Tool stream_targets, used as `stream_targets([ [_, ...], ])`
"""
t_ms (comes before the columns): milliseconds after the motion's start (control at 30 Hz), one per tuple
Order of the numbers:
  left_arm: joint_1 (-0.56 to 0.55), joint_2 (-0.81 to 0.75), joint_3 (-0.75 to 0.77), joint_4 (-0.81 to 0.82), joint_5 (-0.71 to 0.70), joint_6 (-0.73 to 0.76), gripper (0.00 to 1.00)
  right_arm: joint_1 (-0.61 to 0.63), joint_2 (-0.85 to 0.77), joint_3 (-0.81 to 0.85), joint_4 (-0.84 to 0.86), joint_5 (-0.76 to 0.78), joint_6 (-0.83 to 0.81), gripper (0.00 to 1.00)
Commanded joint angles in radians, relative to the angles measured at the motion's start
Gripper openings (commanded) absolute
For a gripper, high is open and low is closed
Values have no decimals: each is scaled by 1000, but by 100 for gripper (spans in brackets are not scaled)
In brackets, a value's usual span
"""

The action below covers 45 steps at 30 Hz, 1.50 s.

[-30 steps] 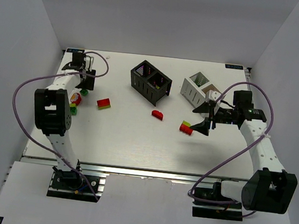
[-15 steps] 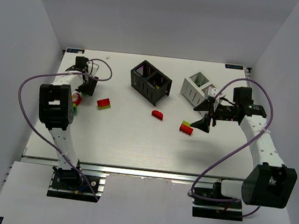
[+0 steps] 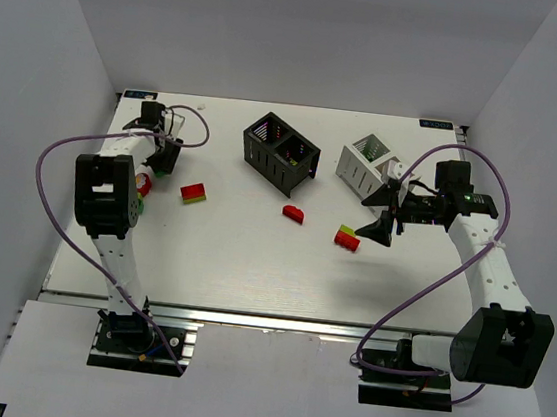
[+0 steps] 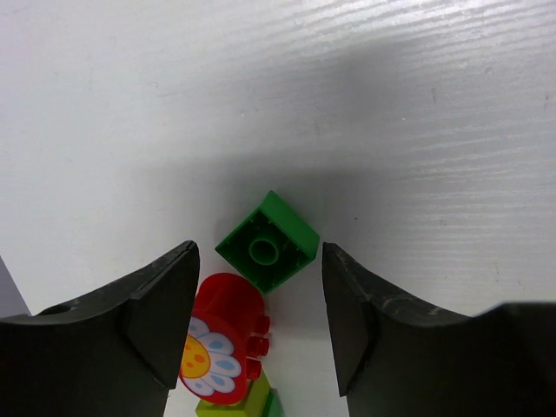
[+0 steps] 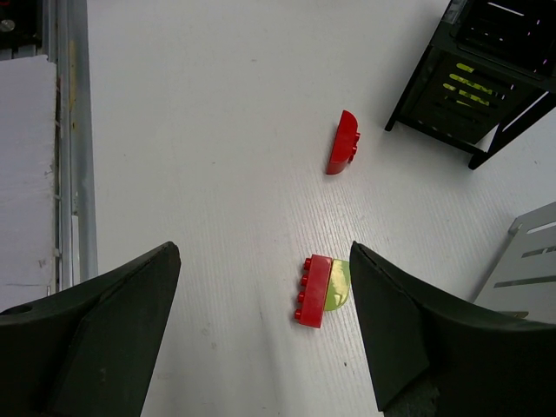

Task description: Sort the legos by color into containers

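**Student:** What do the left gripper's fingers [image 4: 165,313] show, panel by panel?

**Instructor:** Left wrist view: the jaws stand apart, holding nothing. The green brick [image 4: 278,230] lies in the gap, turned corner-on to the pads. Whether the tips have reached its height cannot be told. A red flower brick [image 4: 221,347] sits just beside it, touching or nearly so. Overhead view: this cluster lies near the far left corner of the table [image 3: 251,276].

**Student:** And the right gripper [image 5: 263,252]?

**Instructor:** Spread wide and empty, above a red-and-lime stack [image 5: 320,289] right of the table's centre. A red rounded brick [image 5: 343,142] lies farther on, toward the black bin [image 3: 280,153]. The white bin [image 3: 369,167] stands next to the black one, both by the far edge.

**Student:** How should the step in hand be done well?

**Instructor:** Judged from these panels, the left arm is about to pick the green brick. Turn the wrist so the pads meet two flat faces, not corners. Descend centred, keeping the near finger off the flower brick. Close only when the pads are level with the brick's sides. Lift straight up, so the neighbouring brick is not dragged along.
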Motion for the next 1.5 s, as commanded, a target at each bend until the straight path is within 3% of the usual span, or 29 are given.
stream_targets([
  [0,0,14,47,17,-18,-5,69,1,-8,39,-21,-17,-2,83],
  [533,3,51,62,19,16,-31,67,1,-9,41,-23,-13,2,83],
  [700,3,36,50,11,34,-45,55,1,-16,36,-23,-17,5,83],
  [867,11,-5,12,20,54,-78,27,1,-20,34,-23,-24,8,83],
  [933,9,-22,-1,22,68,-103,23,1,-25,36,-23,-25,6,83],
  [1133,9,-122,-77,65,117,-195,19,1,-43,27,-23,-30,5,83],
  [1467,8,-356,-243,177,324,-393,13,1,-75,24,-33,-39,9,83],
])
